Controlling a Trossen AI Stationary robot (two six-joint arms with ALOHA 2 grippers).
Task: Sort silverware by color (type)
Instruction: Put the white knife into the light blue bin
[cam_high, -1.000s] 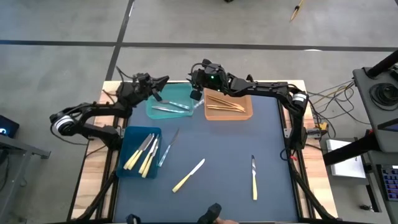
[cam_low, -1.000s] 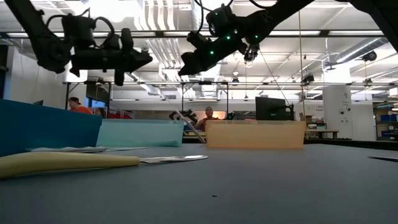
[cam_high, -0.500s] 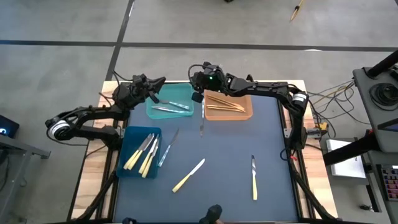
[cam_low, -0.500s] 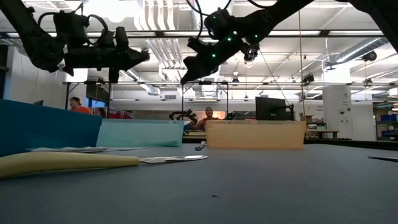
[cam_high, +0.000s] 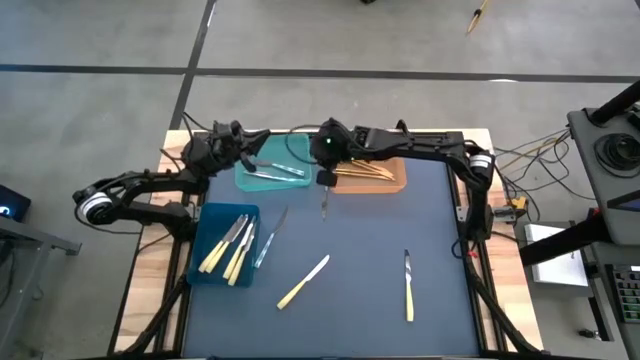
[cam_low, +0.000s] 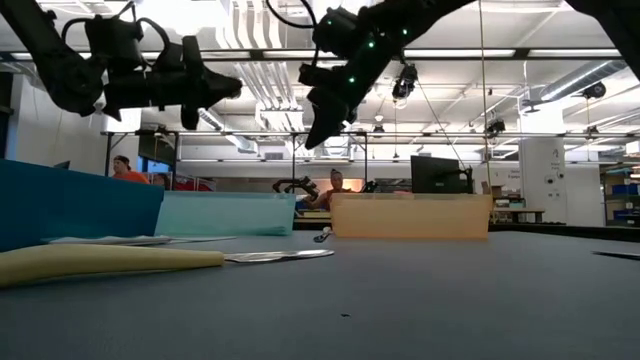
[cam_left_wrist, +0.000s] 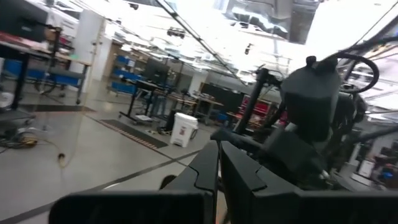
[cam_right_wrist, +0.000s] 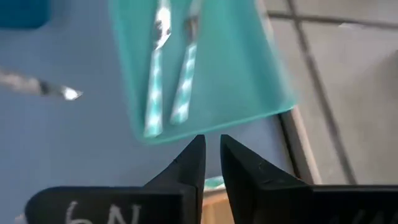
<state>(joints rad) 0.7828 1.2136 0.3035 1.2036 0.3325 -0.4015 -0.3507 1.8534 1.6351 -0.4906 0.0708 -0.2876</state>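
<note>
On the near part of the blue-topped desk (cam_high: 380, 290), a pale yellow knife (cam_high: 303, 281) and a second yellow-handled knife (cam_high: 408, 285) lie loose and well apart, while a dark blue bin (cam_high: 205, 262) at the left edge holds several pale yellow pieces (cam_high: 231, 247). Just beside that bin rests a silvery grey knife (cam_high: 271, 237). Farther back, another silvery piece (cam_high: 324, 200) lies alone on the desk, below the right end effector (cam_high: 325, 176), which hangs above the gap between the two far bins with its fingers drawn nearly together around nothing; the right wrist view shows only a slim gap between them. The teal bin (cam_high: 290, 150) holds silvery grey silverware (cam_high: 277, 171), and the orange bin (cam_high: 397, 180) beside it holds orange-tan pieces (cam_high: 362, 172). The left end effector (cam_high: 238, 141) is raised over the teal bin's far left corner, fingers clenched together and empty. In the low view, beyond the desk, people (cam_low: 335, 184) sit in the workshop under bright ceiling lights.
</note>
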